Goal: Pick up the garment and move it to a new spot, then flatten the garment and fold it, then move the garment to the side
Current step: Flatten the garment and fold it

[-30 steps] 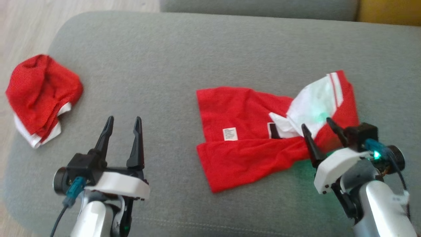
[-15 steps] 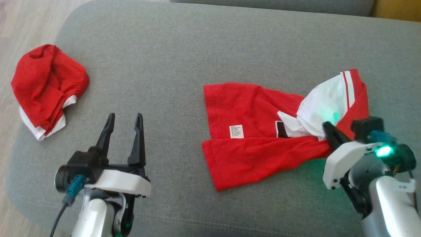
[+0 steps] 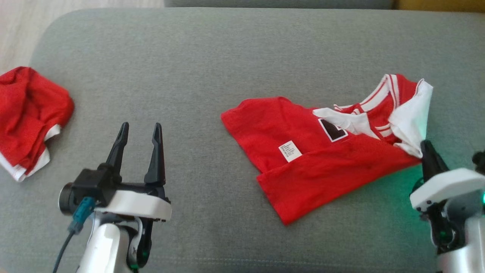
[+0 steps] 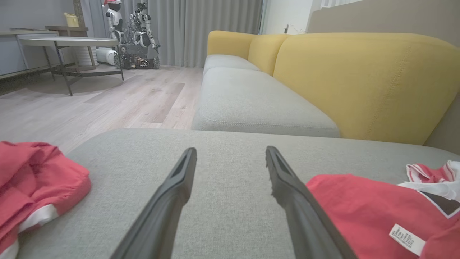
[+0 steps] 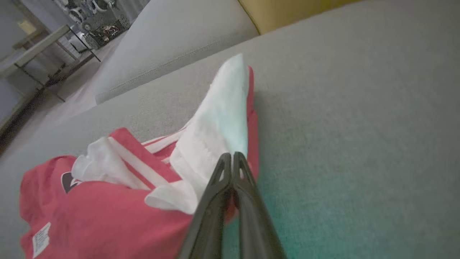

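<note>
Nothing here can be read. A small white label [image 3: 290,151] lies on the red garment [image 3: 322,170], close to a fold across its middle. It carries several lines of tiny dark print, too small and blurred to make out. Further along the garment sits a dark patch [image 3: 332,129] with a white outline. White cloth [image 3: 350,121] partly covers it, so no letter or number can be told.

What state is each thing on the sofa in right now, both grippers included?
the garment: lying rumpled on the grey cushion, white lining turned out, label showing, not flattened.
second red garment: crumpled heap at the cushion's left edge, untouched.
left gripper: open, empty.
right gripper: shut on the garment's white-lined corner.
</note>
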